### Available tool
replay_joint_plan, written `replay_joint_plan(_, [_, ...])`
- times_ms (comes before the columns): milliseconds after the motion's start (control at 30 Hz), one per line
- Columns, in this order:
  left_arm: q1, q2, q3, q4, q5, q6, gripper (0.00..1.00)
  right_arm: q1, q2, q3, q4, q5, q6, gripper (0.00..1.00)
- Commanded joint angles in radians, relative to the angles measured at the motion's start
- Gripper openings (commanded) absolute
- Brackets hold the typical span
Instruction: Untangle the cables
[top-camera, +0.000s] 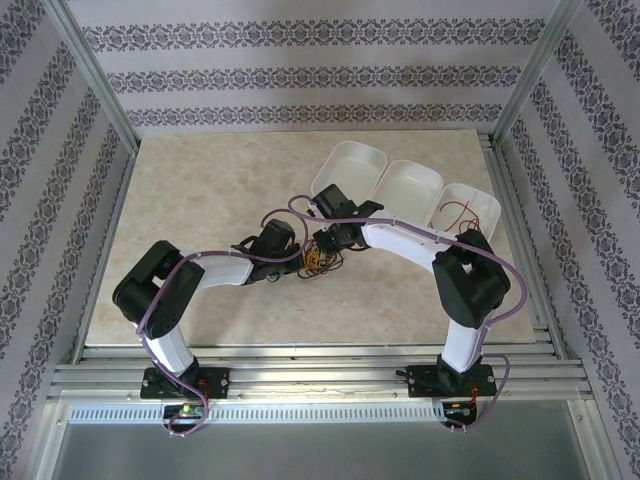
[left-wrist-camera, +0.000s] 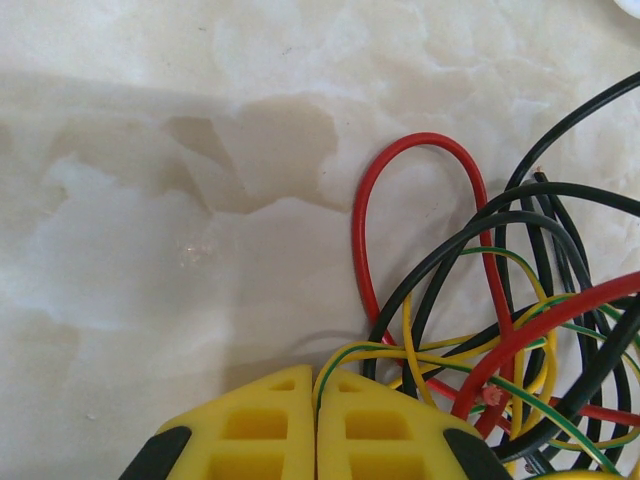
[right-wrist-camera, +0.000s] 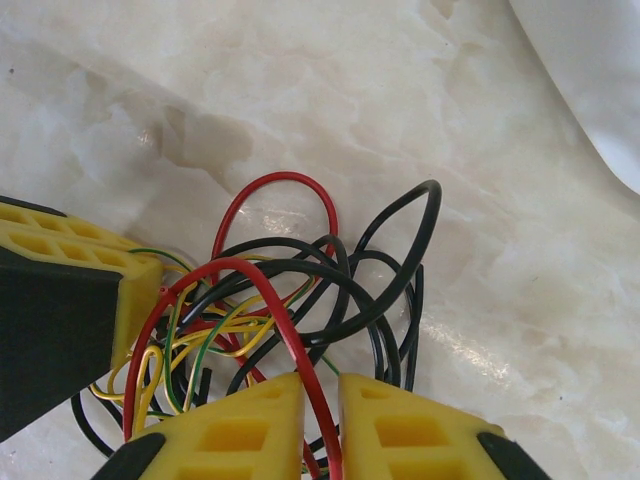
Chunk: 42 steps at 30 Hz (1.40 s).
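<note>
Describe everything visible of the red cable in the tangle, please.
The red cable is a thin, glossy wire, plastic-sheathed by its look. It lies on the marble-patterned table in loose loops, crossing over and under the black cables and yellow cables. One strand passes through the narrow gap between the fingers of the right gripper. Whether all red strands are one cable cannot be told.

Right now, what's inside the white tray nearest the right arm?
A thin red cable lies in that tray. The right arm covers its near corner, so anything there is hidden.
</note>
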Motion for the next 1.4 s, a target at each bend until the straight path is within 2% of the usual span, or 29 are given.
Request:
replay_joint_plan(0, [-0.002, 0.025, -0.013, 0.015, 0.012, -0.011, 0.00, -0.005, -0.033, 0.023, -0.001, 0.004, -0.001, 0.14])
replay_joint_plan(167, [-0.002, 0.025, -0.015, 0.013, 0.014, -0.011, 0.00, -0.005, -0.058, 0.025, -0.012, 0.009, -0.001, 0.10])
replay_joint_plan(600, [-0.002, 0.030, -0.003, 0.003, 0.018, -0.010, 0.00, 0.006, -0.172, 0.042, -0.053, 0.059, -0.009, 0.09])
replay_joint_plan(767, [-0.002, 0.032, 0.003, -0.003, 0.018, -0.007, 0.00, 0.010, -0.209, 0.047, -0.059, 0.066, -0.012, 0.04])
replay_joint_plan(967, [-0.001, 0.036, 0.005, -0.006, 0.018, -0.008, 0.00, 0.010, -0.249, 0.053, -0.063, 0.084, -0.012, 0.02])
replay_joint_plan(1367, [-0.001, 0.039, 0.000, -0.003, 0.019, -0.011, 0.00, 0.013, -0.364, 0.056, -0.053, 0.073, -0.003, 0.00])
